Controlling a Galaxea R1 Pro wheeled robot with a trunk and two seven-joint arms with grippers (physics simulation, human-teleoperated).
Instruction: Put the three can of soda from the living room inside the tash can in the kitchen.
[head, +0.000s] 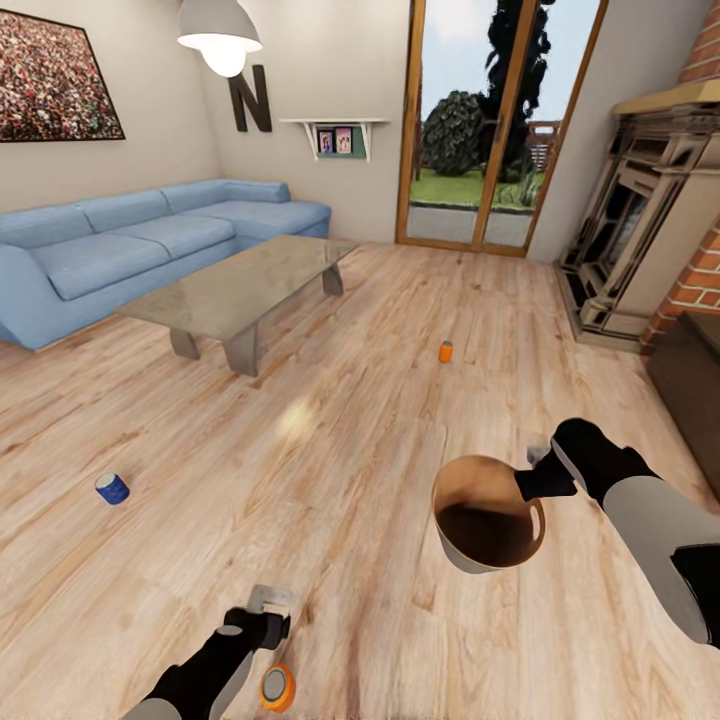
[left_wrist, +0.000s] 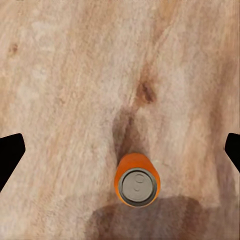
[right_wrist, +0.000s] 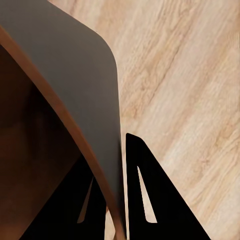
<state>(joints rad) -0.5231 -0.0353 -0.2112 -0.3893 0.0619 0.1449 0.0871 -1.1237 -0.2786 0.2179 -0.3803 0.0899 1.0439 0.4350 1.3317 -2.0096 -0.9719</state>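
The left gripper (left_wrist: 120, 150) is being held spread wide over the wood floor (head: 400, 300), fingers (left_wrist: 10, 152) pointing down, with nothing between them. An orange can (left_wrist: 136, 180) is standing upright on the planks directly under it, its silver lid facing the wrist camera, so its long axis is running in line with the gripper's approach. The can is sitting roughly midway between the two fingertips but offset toward one edge of the opening. In the head view the same can (head: 277, 688) is standing just on the robot's side of the left gripper (head: 272, 612), close to the robot's base.

The bin (head: 470, 560) is being carried by the right gripper (head: 535, 478), which is pinched on its thin rim (right_wrist: 102, 165), one finger inside the wall and one outside. The bin is being held tilted, with its dark inside showing.

A second orange can (head: 445, 351) is standing further out on the floor, and a blue can (head: 112, 488) is lying well off to the left, near the low table (head: 240, 285) and sofa (head: 120, 250).

The left arm is judged nearer; a straight descent after a small centring shift is being called for.
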